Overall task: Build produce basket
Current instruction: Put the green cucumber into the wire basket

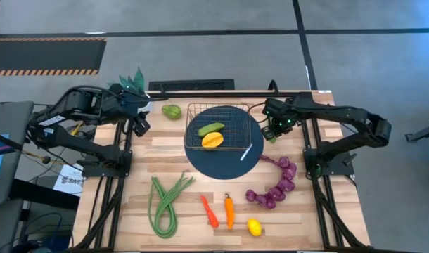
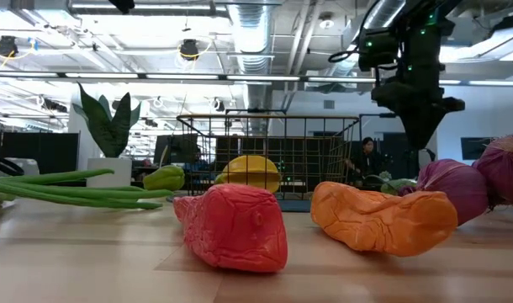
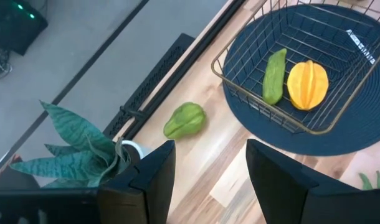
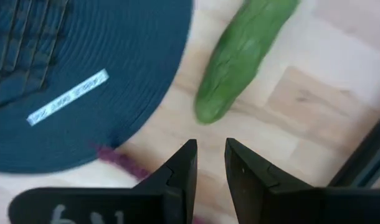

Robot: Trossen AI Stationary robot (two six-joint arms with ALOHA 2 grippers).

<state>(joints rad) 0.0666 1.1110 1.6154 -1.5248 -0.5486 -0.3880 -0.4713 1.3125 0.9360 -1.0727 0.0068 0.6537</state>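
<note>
Target for the coming move: cucumber (image 4: 240, 56), flat on the bare wood of the table (image 1: 306, 211) toward its far right corner, just off the right rim of the dark blue mat (image 4: 115, 37) and touching neither the mat nor the wire. Sits just ahead of the right gripper (image 4: 210, 149), blunt near end close beyond the fingertips, long axis running away from them at a slant rather than dead straight. Mostly hidden under the wrist from above, so probably angled toward the far edge, though hard to fix. Fingers drawn in to a narrow slot, nothing between them; looks too tight for the cucumber's girth, so likely needs spreading, a short reach forward and a slight wrist turn to close across the width instead of along the length. Clearly the nearer arm for this piece. Stray end of the purple onion string (image 1: 274, 186) just beside the fingers on the mat side, worth not snagging. Short carry afterwards: basket (image 1: 221, 105) on the mat at the middle of the far edge, already holding a green piece and a yellow-orange ribbed fruit. Left gripper (image 3: 209, 155) up by the far left corner, fingers moderately apart and empty, facing a lone green fruit (image 3: 184, 119) on the wood between the potted plant (image 3: 78, 143) and the basket.
</note>
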